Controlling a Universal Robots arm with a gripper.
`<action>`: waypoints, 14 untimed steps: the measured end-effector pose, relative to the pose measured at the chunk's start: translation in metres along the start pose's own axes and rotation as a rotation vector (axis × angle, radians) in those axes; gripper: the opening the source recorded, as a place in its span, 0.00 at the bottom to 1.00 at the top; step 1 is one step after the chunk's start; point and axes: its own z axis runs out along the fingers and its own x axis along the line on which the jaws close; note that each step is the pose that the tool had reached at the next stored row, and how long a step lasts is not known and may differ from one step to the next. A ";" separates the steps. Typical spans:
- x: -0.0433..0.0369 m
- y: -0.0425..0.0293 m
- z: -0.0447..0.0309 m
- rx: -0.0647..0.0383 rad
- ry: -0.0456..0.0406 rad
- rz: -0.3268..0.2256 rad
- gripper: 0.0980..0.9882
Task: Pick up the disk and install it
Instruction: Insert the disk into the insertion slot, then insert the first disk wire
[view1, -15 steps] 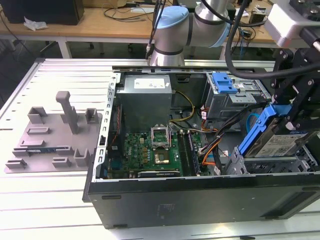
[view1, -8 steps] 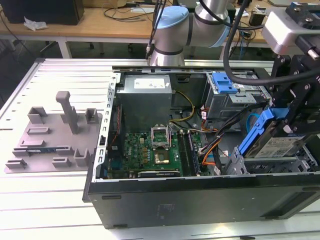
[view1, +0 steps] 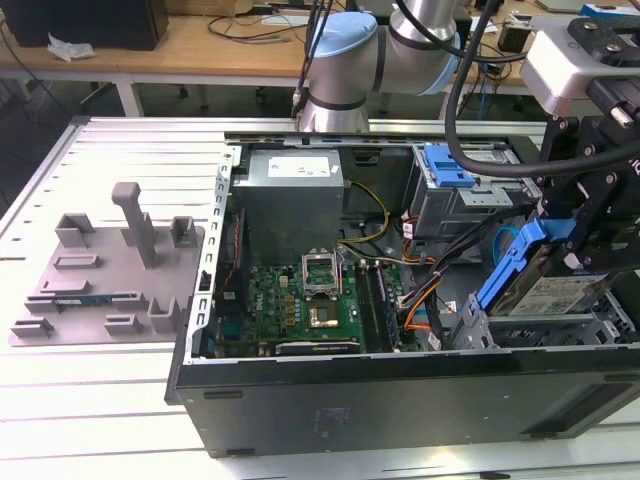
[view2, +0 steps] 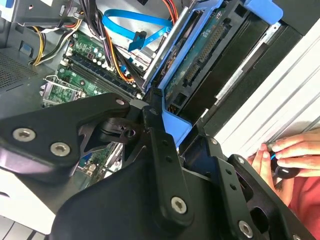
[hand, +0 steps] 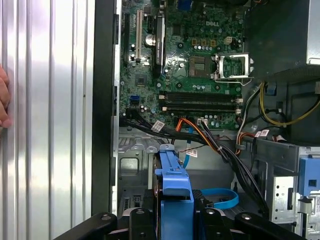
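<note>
The gripper (view1: 585, 250) is opening around the disk (view1: 556, 294), its fingers letting go of the blue bracket. In the exterior view the disk is tilted at the gripper's 7 o'clock, over the bay (view1: 600, 328) at the 3 o'clock side of the open case (view1: 400, 400). I cannot tell whether disk and bay touch.
</note>
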 end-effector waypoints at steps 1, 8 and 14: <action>0.0000 0.0000 0.0000 0.000 0.0000 0.000 0.30; 0.0010 0.0000 -0.0001 0.000 -0.0075 -0.001 0.46; 0.0011 0.0000 -0.0001 0.000 -0.0075 -0.001 0.46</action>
